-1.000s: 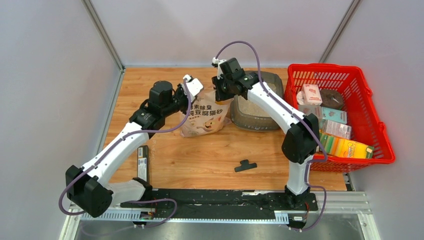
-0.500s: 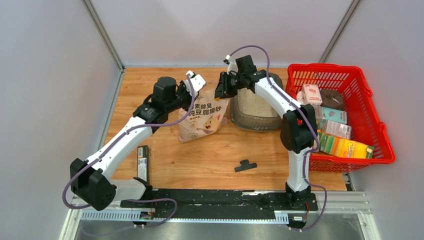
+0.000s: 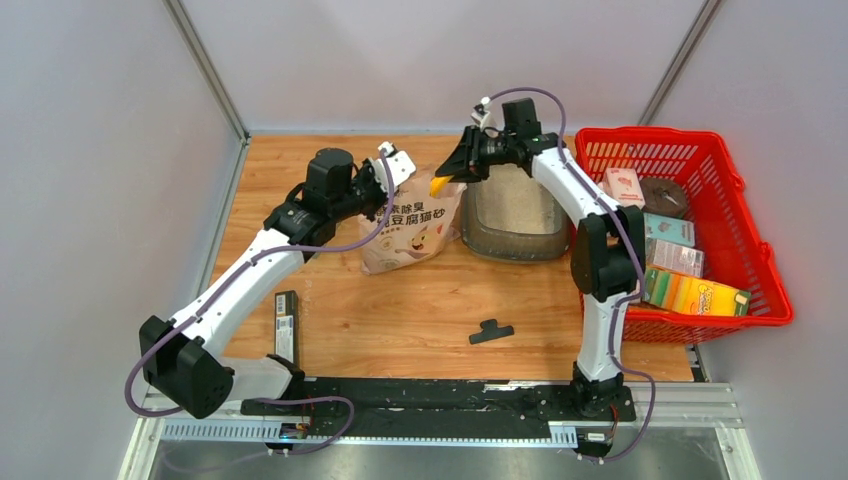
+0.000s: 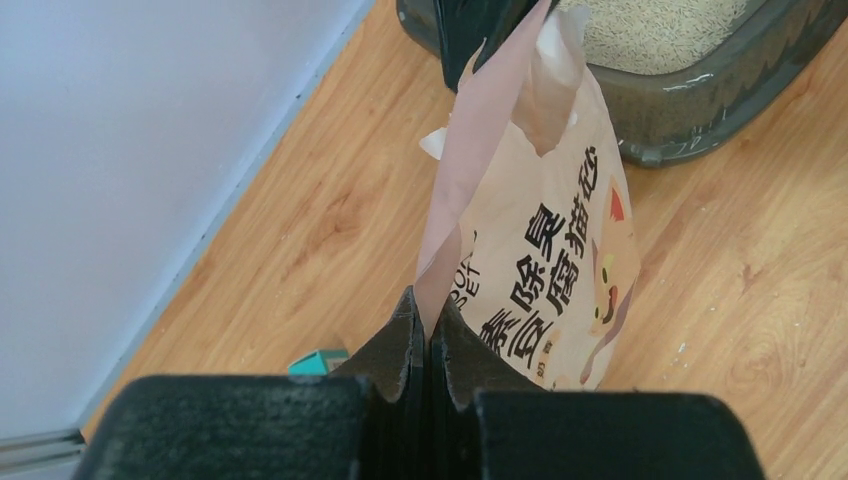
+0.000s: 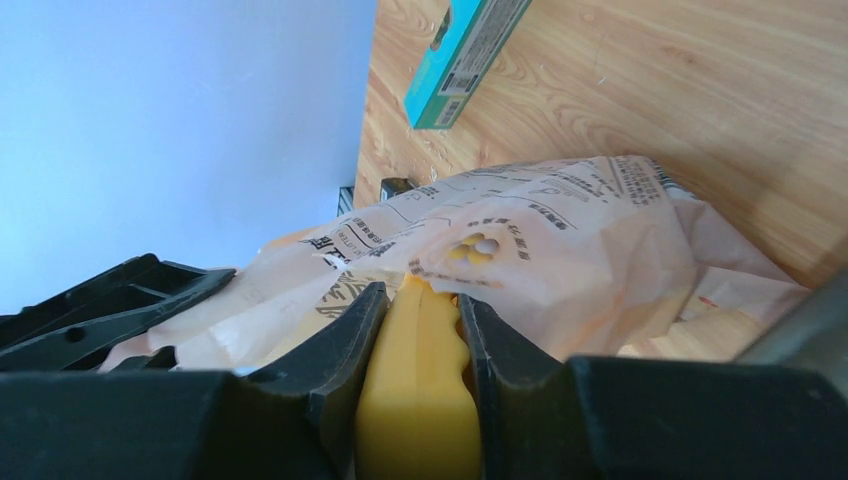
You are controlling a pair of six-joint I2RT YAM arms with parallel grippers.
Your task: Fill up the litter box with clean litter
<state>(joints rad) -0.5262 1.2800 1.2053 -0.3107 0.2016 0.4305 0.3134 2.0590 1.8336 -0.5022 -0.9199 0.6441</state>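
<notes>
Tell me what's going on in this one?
The left gripper is shut on the top edge of the litter bag, holding it upright. The right gripper grips a yellow scoop at the bag's mouth, just beside the litter box, which has a layer of clean litter in it. Whether the scoop is loaded can't be seen.

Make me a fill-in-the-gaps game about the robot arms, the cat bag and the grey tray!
1. The left gripper pinches the pink-white printed plastic bag with its jaws ___.
2. The right gripper holds a plastic scoop whose colour is ___.
3. The pale beige clean litter lies ___ the dark grey plastic litter box.
Missing words: shut; yellow; inside.
</notes>
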